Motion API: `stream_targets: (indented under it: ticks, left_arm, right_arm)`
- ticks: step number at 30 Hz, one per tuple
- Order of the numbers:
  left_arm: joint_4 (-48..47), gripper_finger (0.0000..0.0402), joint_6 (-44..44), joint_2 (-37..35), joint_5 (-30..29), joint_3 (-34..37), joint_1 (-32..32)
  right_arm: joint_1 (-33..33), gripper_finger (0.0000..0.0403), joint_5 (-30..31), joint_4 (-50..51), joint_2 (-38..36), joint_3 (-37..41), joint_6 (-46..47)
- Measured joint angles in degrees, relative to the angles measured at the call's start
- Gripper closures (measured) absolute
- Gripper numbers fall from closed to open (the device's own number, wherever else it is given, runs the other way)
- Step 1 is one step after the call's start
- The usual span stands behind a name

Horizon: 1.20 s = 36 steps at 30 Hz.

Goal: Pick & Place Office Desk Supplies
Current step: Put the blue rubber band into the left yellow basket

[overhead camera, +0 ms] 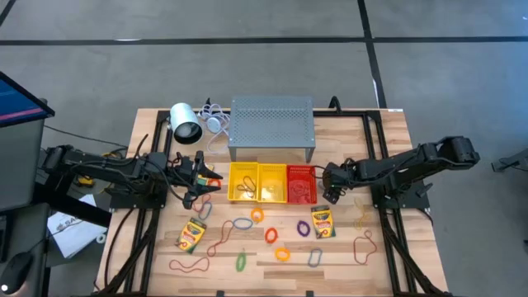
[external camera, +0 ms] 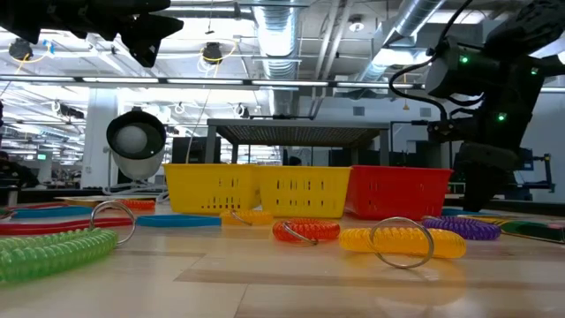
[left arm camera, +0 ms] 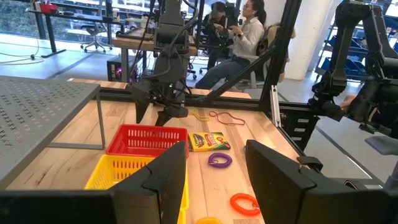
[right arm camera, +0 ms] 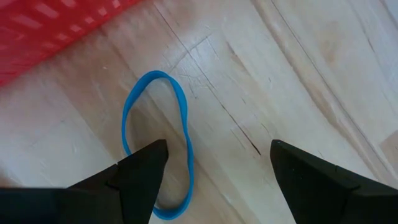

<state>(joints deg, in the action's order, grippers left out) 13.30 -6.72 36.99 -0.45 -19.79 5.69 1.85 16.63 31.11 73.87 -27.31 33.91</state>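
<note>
My right gripper (overhead camera: 332, 188) (right arm camera: 217, 149) points steeply down beside the red basket's (overhead camera: 300, 183) right end, open, just above a blue rubber band (right arm camera: 186, 134) lying flat on the wood. One finger (right arm camera: 140, 171) covers part of the band. My left gripper (overhead camera: 202, 180) (left arm camera: 214, 149) is open and level, left of the yellow baskets (overhead camera: 244, 181), holding nothing. Two crayon boxes (overhead camera: 191, 235) (overhead camera: 322, 221), coil rings in orange (overhead camera: 270, 234), purple (overhead camera: 303, 228), green (overhead camera: 241, 261) and red (overhead camera: 314, 259), and reddish rubber bands (overhead camera: 188, 266) (overhead camera: 363, 246) lie on the near half of the table.
A grey perforated stand (overhead camera: 272, 128) and a white lamp (overhead camera: 186, 124) stand at the far side behind the three baskets. A yellow band (overhead camera: 361, 219) lies near the right arm. People sit beyond the table (left arm camera: 242, 37) in the left wrist view.
</note>
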Motion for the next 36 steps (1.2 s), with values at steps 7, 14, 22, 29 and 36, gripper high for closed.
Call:
stream_targets:
  ticks: [7, 14, 22, 29, 36]
  left_arm:
    - [-0.19, 0.0239, 0.0, 0.0, 0.0, -0.01, 0.0]
    - [-0.42, 0.0239, -0.02, 0.0, 0.0, -0.02, 0.0]
    - [-0.42, 0.0239, 0.0, 0.0, 0.0, -0.02, 0.0]
    - [-0.42, 0.0239, 0.0, 0.0, 0.02, -0.02, 0.0]
    - [-0.42, 0.0239, -0.02, 0.0, 0.02, -0.02, 0.0]
  right_arm:
    - [0.0, 0.0117, -0.26, 0.07, -0.02, -0.04, 0.18]
    - [-0.04, 0.0119, -1.17, 0.11, -0.04, -0.07, 0.22]
    - [-0.02, 0.0185, -2.46, -0.34, -0.04, -0.09, 0.24]
    - [0.02, 0.0292, -4.09, -0.8, -0.03, -0.11, 0.2]
    - [0.07, 0.0386, -3.92, -0.3, -0.04, -0.13, 0.13]
